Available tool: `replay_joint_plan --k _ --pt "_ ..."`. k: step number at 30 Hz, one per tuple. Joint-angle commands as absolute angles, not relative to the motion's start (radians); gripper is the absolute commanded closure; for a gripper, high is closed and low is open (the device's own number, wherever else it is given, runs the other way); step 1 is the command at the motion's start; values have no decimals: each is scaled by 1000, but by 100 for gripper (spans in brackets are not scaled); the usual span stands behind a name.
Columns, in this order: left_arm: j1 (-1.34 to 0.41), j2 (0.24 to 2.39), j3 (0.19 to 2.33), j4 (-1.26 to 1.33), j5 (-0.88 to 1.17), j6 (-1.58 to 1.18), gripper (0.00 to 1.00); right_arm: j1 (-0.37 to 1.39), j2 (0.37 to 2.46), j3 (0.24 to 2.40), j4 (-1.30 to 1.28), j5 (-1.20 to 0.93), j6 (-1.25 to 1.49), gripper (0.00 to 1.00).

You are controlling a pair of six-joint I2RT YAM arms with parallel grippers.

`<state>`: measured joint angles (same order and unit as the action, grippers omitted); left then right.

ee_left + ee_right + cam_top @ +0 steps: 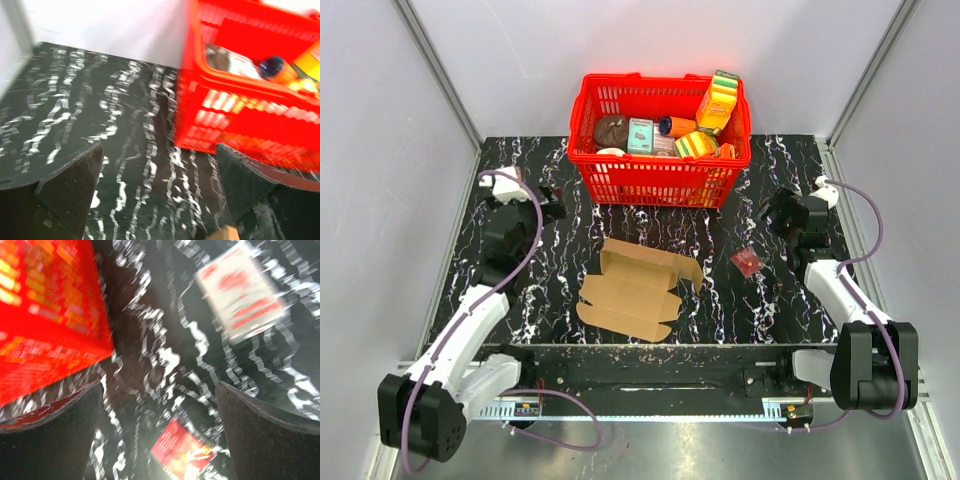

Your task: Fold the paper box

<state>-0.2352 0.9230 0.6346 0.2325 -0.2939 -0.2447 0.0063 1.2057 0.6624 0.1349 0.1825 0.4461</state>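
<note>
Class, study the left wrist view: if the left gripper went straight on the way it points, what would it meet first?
Probably the bare black marbled table. The left gripper, jaws open, aims just left of the red basket; depth is unclear, so the basket's corner might come first.

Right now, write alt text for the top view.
A flat, unfolded cardboard box lies untouched on the black marbled table, between the left arm and right arm. Behind it stands a red basket of small goods; a red packet lies to its right.
</note>
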Motion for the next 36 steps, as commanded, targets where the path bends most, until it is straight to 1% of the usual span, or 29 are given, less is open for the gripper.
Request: replay_joint_plan --k 1,2,3,7,8,11,12,14,15,19,23,25,28,29,31,36 --pt "-288 1010 764 111 32 -227 1 6 1189 654 125 -170 535 2" --pt "-329 1035 788 94 47 -186 1 6 1180 647 135 -208 540 6" --pt "-353 1063 811 71 48 -166 1 8 1180 650 127 -254 541 8" --pt "-466 1237 935 -32 43 -83 1 28 1206 702 8 -330 514 11" --pt "-498 1265 952 -41 44 -66 3 63 1204 706 5 -334 511 12" --pt "-523 1363 1000 -58 86 -52 9 158 1200 724 -70 -282 485 13" --pt "-525 1383 1011 -61 98 -51 11 232 1204 733 -86 -247 477 13" --pt "-531 1433 1043 -75 126 -35 13 287 1230 768 -133 -236 459 13" --pt "-529 1445 1051 -78 132 -29 15 326 1238 779 -149 -244 456 13" --pt "-529 1492 1092 -103 130 -17 19 357 1214 763 -201 -239 483 18" --pt "-529 1483 1069 -61 146 -37 22 393 1137 736 -270 -238 491 21" --pt "-531 1488 1072 -54 147 -35 24 414 1134 747 -329 -226 476 22" --pt "-531 1467 1071 -66 156 -46 28 437 1138 755 -364 -209 453 23" --pt "-535 1448 1063 -60 161 -58 31 437 1134 752 -365 -209 448 24" --pt "-549 1358 1017 -46 163 -77 34 439 1134 753 -370 -215 431 27" --pt "-681 1113 855 -11 107 -146 45 439 1180 772 -383 -253 384 33"
